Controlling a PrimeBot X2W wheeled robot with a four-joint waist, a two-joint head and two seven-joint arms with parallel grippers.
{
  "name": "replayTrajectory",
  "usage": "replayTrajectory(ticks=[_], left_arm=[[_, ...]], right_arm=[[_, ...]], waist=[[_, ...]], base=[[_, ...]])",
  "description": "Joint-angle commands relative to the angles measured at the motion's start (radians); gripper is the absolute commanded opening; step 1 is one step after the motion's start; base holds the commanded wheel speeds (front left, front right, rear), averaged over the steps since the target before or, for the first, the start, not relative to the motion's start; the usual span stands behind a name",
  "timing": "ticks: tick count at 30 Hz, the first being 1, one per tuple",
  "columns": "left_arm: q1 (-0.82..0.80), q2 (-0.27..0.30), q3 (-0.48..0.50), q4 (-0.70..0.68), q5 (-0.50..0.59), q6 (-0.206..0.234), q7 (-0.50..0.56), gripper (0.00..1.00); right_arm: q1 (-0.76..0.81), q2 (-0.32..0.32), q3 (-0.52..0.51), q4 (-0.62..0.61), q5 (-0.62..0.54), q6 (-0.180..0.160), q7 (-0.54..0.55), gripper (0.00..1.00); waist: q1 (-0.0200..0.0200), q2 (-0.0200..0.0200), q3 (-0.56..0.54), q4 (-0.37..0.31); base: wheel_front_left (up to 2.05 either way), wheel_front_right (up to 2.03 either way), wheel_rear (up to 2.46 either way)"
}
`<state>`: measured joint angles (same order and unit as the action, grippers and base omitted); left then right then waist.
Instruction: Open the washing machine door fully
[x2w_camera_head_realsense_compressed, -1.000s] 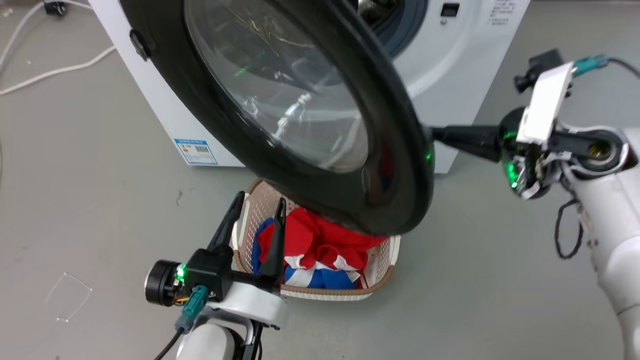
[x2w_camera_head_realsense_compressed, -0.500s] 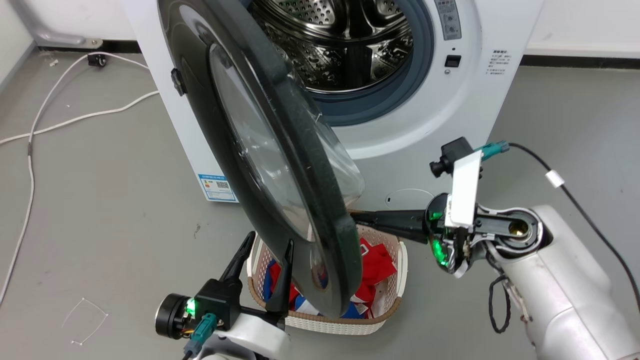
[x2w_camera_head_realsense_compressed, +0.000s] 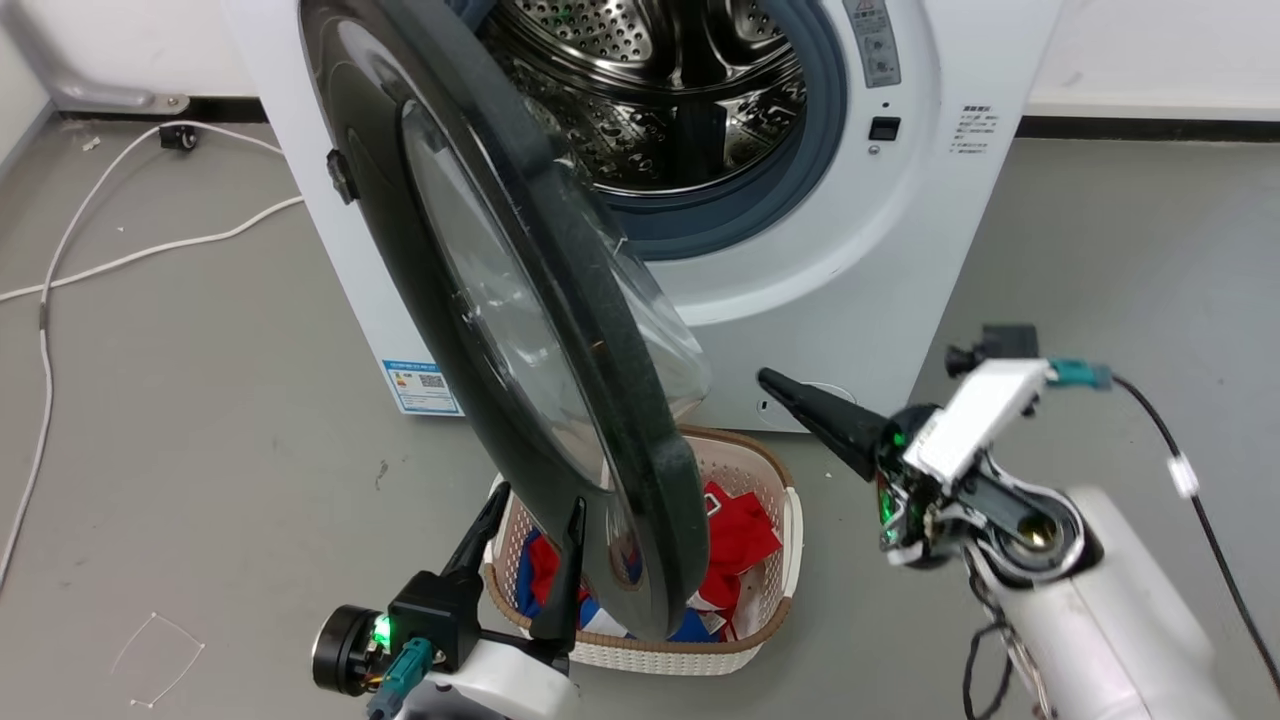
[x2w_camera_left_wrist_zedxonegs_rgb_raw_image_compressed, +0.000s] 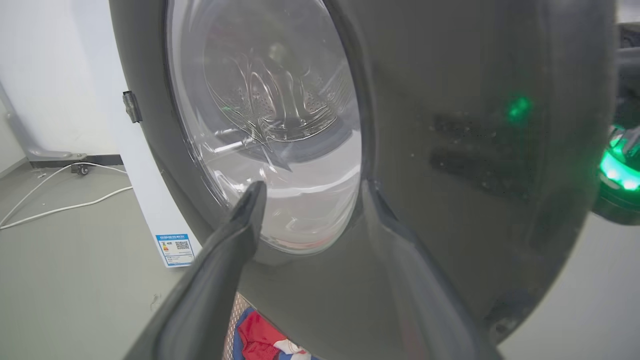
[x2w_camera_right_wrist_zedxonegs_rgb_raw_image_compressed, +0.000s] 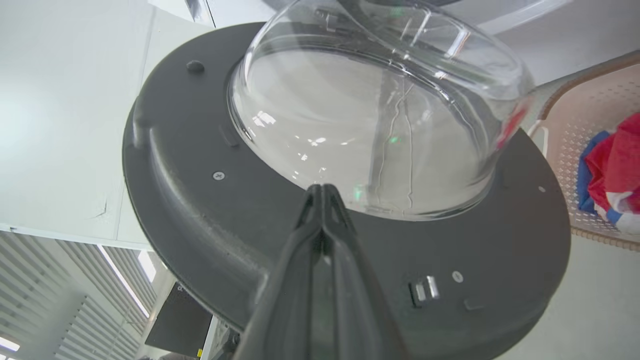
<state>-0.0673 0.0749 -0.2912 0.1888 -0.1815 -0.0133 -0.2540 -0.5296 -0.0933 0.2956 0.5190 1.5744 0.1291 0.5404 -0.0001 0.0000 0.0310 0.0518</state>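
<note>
My right gripper (x2w_camera_head_realsense_compressed: 765, 378) was clenched on nothing, just clear of the washing machine door (x2w_camera_head_realsense_compressed: 500, 320), which stood roughly half open over the laundry basket (x2w_camera_head_realsense_compressed: 770, 570). My left gripper (x2w_camera_head_realsense_compressed: 538, 497), spread and empty, sat by the door's outer face. I feared the swinging door would strike it, or the basket. The blue sticker (x2w_camera_head_realsense_compressed: 420, 385) and the panel print (x2w_camera_head_realsense_compressed: 975, 130) were too small to read.

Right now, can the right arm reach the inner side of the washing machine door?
Probably yes: the shut right claw points at the inner side of the washing machine door, apart from it, only open air between.
</note>
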Motion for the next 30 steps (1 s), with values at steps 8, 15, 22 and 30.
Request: replayTrajectory(ticks=[8, 15, 22, 30], left_arm=[[0.022, 0.0, 0.012, 0.016, -0.015, 0.02, -0.007, 1.0], [0.033, 0.01, 0.033, 0.02, -0.025, 0.035, -0.011, 1.0], [0.015, 0.023, 0.057, 0.009, -0.028, 0.049, -0.012, 1.0], [-0.005, 0.031, 0.071, -0.002, -0.023, 0.058, -0.013, 1.0]], right_arm=[[0.246, -0.018, -0.144, -0.18, -0.002, 0.003, -0.244, 0.0], [0.415, -0.08, -0.23, -0.3, -0.151, 0.003, -0.467, 1.0], [0.462, -0.126, -0.241, -0.345, -0.405, 0.003, -0.593, 1.0], [0.475, -0.091, -0.353, -0.444, -0.858, 0.003, -0.651, 1.0]], waist=[[0.0001, 0.0, -0.016, -0.025], [0.0001, 0.0, -0.021, -0.052], [0.0001, 0.0, -0.001, -0.068], [0.0001, 0.0, 0.017, -0.069]], base=[[0.0, 0.0, 0.0], [0.0, 0.0, 0.0], [0.0, 0.0, 0.0], [0.0, 0.0, 0.0]])
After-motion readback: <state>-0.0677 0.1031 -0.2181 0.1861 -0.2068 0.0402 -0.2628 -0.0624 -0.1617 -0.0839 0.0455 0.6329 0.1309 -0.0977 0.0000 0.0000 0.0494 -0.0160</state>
